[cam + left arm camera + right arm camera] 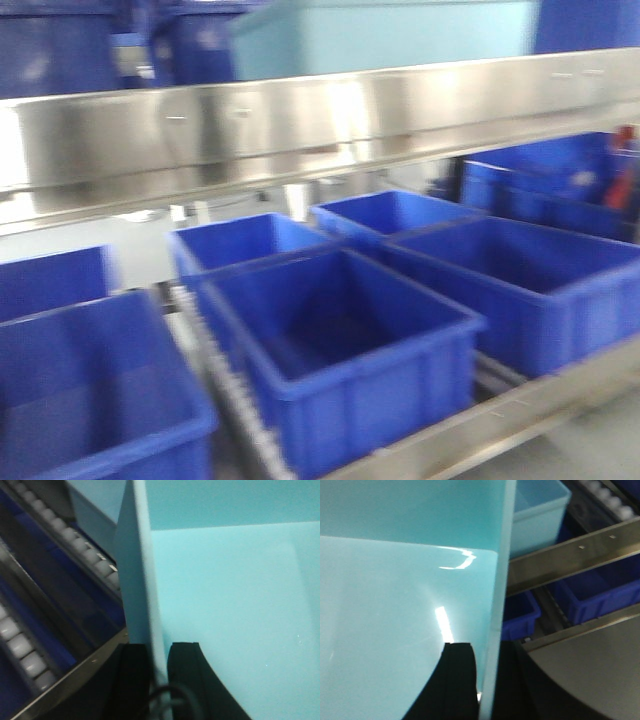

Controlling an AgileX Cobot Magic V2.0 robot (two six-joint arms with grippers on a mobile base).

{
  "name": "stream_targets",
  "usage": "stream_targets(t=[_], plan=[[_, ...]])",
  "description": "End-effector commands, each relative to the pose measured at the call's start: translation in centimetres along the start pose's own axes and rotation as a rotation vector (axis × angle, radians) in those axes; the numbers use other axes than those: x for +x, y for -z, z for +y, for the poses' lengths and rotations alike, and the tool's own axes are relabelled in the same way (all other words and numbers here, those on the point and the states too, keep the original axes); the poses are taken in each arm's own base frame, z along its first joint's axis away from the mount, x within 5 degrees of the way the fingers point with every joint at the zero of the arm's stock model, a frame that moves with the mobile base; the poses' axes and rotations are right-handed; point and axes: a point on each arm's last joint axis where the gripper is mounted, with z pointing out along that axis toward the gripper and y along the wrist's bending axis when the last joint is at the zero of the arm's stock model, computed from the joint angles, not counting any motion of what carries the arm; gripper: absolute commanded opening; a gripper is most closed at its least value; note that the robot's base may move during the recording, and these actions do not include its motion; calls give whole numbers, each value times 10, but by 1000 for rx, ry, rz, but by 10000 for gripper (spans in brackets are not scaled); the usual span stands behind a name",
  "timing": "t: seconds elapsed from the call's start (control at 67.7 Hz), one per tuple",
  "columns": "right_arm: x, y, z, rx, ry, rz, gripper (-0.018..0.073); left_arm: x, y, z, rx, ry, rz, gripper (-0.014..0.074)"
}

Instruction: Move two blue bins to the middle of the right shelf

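A light blue bin [380,35] rests behind the steel shelf rail [300,120], at the top of the front view. My left gripper [159,647] is shut on another light blue bin's left wall [137,580], one black finger [187,670] inside and one outside. My right gripper [487,649] is shut on the bin's right wall [497,605] in the same way, with its inner finger [460,680] against the glossy inside. A light blue bin [540,500] sits beyond it in the right wrist view.
Several dark blue bins stand on the roller shelf below the rail, the nearest in the centre [340,360], others right [540,280] and left [90,390]. White rollers [95,562] run left of the held bin. Steel rails [570,555] and dark blue bins [600,590] lie to its right.
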Motion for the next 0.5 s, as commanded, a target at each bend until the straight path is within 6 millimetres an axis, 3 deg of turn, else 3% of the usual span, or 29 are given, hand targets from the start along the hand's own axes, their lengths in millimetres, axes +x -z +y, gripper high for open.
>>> stream_targets(t=[0.0, 0.487], plan=[[-4, 7, -6, 49, 30, -50, -152, -5, 14, 0, 9, -11, -60, -111], [-4, 7, -6, 49, 30, -50, -152, -5, 14, 0, 9, -11, -60, -111]])
